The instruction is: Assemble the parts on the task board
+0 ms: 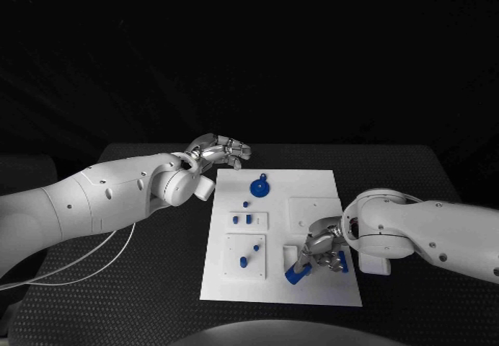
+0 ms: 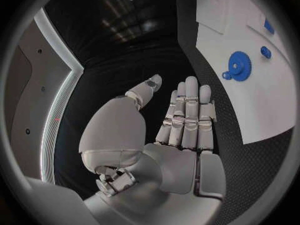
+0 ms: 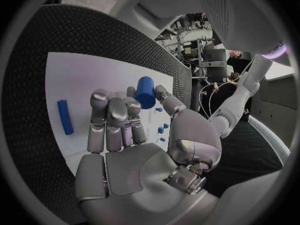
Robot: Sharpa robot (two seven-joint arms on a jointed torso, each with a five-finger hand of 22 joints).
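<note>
Holding a blue cylindrical part [image 3: 145,92] pinched between thumb and fingertips, the right hand [image 1: 320,252] sits over the near right portion of the task board [image 1: 312,180], its remaining fingers partly extended; in the head view the held piece shows as a blue shape at the fingertips, well above the board surface near its front edge. Left hand [image 1: 216,153]: fingers apart and nearly straight in its wrist view, holding nothing, poised off the board beside its far left corner, over the black table [image 1: 416,162]. Board contents, listed from the hands outward: a blue gear part [image 1: 259,188] with a small tab, lying flat in the far middle area; small blue pegs [image 1: 246,204] on a raised tile at the left-centre; further small blue pieces [image 1: 249,258] on a square tile at the near left. A long blue bar [image 3: 64,116] lies flat on the board beside the right hand's fingers, apart from them.
</note>
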